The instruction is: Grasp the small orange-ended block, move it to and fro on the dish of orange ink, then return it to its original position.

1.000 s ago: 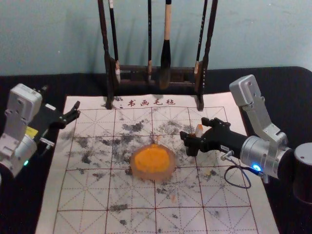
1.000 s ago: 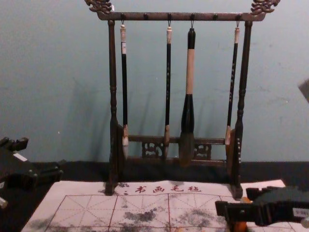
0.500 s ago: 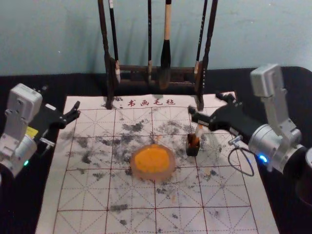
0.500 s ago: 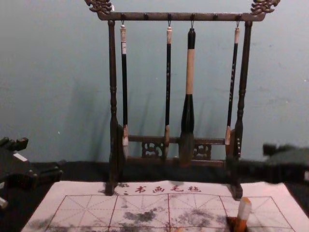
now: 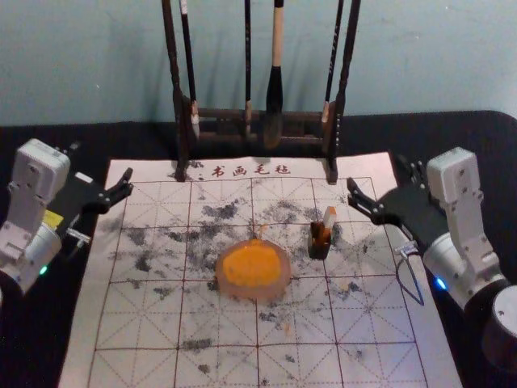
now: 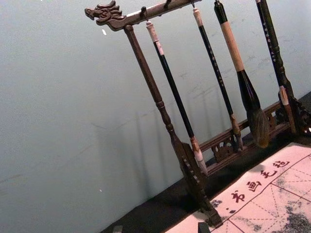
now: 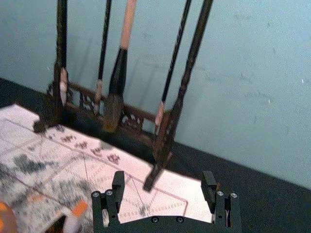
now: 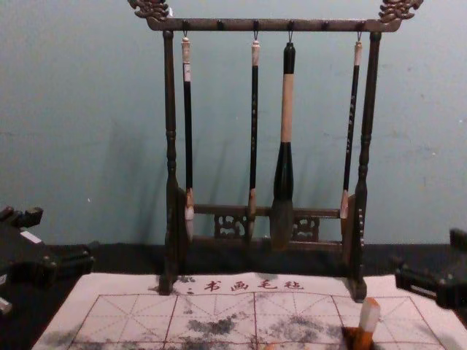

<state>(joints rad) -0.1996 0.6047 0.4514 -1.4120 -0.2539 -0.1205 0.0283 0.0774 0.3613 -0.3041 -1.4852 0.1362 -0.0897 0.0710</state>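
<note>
The right end effector [image 7: 163, 177] is held open, with nothing between its fingers and bare space left between it and the small white block with an orange end [image 5: 329, 218]. The block is found nearer the robot than this end effector and to its left, leaning in a small dark open-topped holder [image 5: 320, 248] on the printed white calligraphy mat [image 5: 218, 364]. Its orange tip is left uppermost, and the holder is presumably used to keep it propped where it can be grasped from above the rim. Farther to the end effector's left, beyond the holder, the round translucent dish of orange ink [image 5: 283, 287] is set close enough for a short transfer. The left end effector [image 6: 160, 227] is parked open at the mat's far left side. The return is judged probably complete, though a block awaiting its grasp could look alike. If so, only retreat is called for, with clearance kept from the dark carved wooden brush rack [image 8: 255, 25], as its hanging brushes could be knocked.
</note>
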